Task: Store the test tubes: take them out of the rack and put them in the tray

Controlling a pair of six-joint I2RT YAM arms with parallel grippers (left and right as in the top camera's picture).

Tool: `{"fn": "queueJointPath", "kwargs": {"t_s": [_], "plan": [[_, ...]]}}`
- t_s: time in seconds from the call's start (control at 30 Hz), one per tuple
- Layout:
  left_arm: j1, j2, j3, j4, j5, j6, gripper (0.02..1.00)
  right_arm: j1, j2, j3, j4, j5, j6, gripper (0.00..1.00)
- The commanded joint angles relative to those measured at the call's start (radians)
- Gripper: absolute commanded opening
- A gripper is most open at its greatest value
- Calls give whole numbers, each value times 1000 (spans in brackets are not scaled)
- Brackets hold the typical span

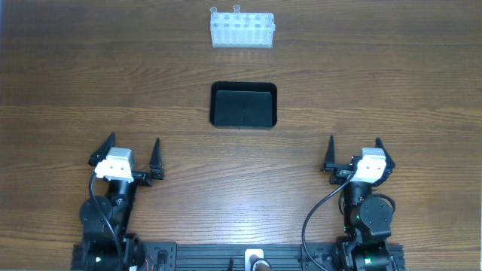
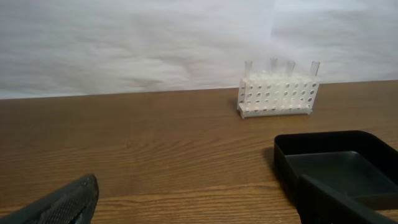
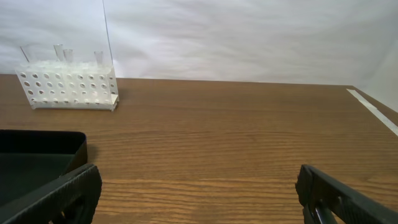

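Wood-grain brown tabletop (image 1: 75,75) carries everything. Nearest the arm bases, the left gripper (image 1: 135,140) and the right gripper (image 1: 355,140) both rest with fingers spread wide apart, well clear of the task's things. Beyond and between them lies the black rectangular plastic tray (image 1: 214,105), its dark floor bare. Farthest stands the white perforated plastic rack (image 1: 242,36), with four clear test tubes (image 2: 272,64) upright in it.

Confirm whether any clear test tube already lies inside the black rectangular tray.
No. The black rectangular tray is bare inside, and the clear test tubes stand upright in the white perforated rack.
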State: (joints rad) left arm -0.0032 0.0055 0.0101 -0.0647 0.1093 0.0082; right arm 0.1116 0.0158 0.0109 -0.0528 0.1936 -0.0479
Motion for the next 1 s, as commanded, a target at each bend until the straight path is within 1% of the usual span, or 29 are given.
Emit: {"fn": "queueJointPath", "kwargs": {"t_s": [0.03,0.83,0.9,1.0], "plan": [[5,-2,-4,-3,13,10,998,8,10,-5,-3,-5,9,993],[5,2,-4,-3,18,5,1000,8,10,-5,-3,-5,9,993],[5,17,-4,23,20,-18,1000,8,10,-5,-3,-5,9,991],[5,88,-4,152,13,-18,1000,8,10,-5,-3,-5,9,993]]}}
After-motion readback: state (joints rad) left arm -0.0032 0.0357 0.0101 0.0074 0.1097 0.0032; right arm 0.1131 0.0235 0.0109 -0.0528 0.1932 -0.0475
